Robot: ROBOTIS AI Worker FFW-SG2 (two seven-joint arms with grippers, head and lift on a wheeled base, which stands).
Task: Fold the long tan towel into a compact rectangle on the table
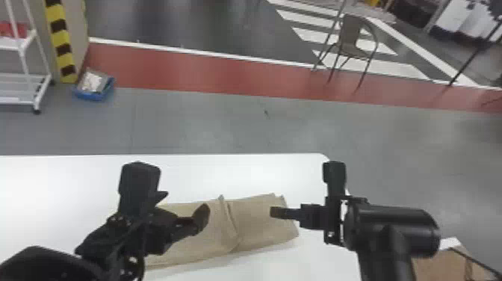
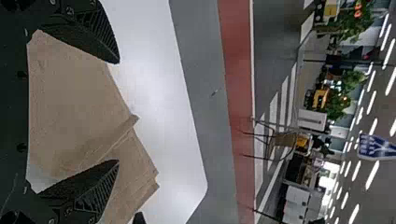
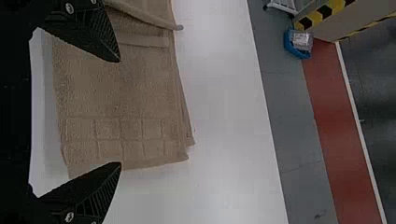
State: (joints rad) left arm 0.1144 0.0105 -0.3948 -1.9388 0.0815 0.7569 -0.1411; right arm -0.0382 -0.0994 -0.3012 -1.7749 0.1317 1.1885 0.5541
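Left gripper [image 1: 183,203], its fingers spread wide, hangs at the left part of the tan towel [image 1: 257,220], which lies on the white table [image 1: 291,168] with a ridge across it; the right gripper [image 1: 303,191], also wide, is at its right end.

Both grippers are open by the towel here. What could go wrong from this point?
First, the raised ridge partway along the towel could bunch up under another fold, leaving a lump.
Second, the layers at the towel's right end are not lined up at one corner, so the rectangle may come out crooked.
Third, the left gripper and right gripper are both open, and closing on only the top layer might pull the stack apart.
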